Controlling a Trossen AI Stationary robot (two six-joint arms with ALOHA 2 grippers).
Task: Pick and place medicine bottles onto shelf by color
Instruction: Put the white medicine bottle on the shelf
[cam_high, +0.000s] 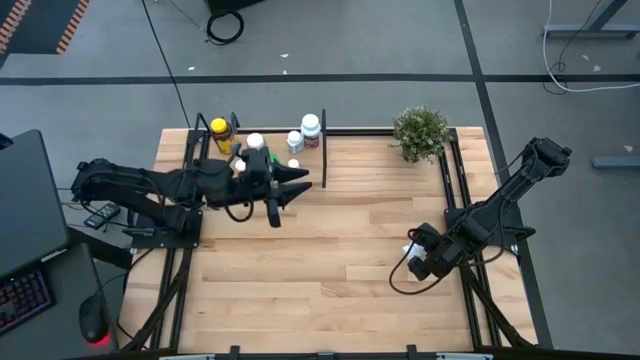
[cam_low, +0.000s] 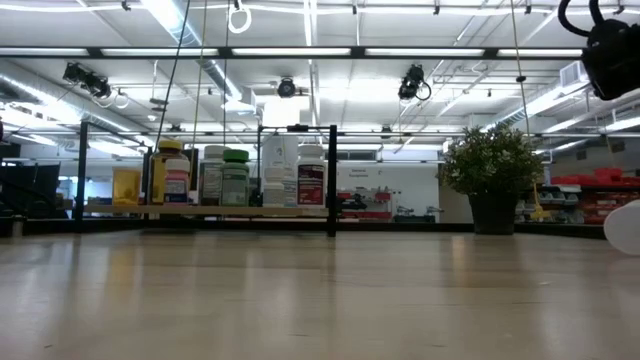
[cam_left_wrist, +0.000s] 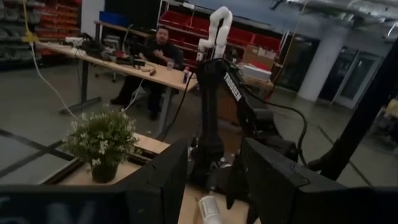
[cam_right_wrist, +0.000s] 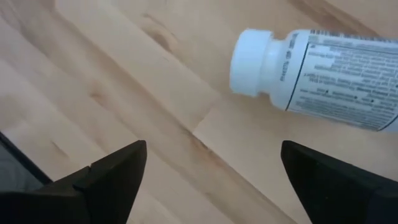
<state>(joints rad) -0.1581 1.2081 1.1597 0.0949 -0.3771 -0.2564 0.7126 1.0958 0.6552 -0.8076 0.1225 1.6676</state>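
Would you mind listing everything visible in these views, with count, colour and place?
Shelf: one, pale board with black posts, far left part of the table.
Standing bottles: several on the shelf, exact count unclear; mostly white, one yellow-capped, one green-capped.
Lying bottle: one, white with a white cap, on its side on the table, just ahead of the right gripper.
Potted plant: one, green, far edge of the table, right of the shelf.
Table: one, pale wooden planks.
Person: one, seated at a desk in the room behind.
Left gripper: dark, beside the shelf, nothing visibly held.
Right gripper: dark, open, near the table's right edge.
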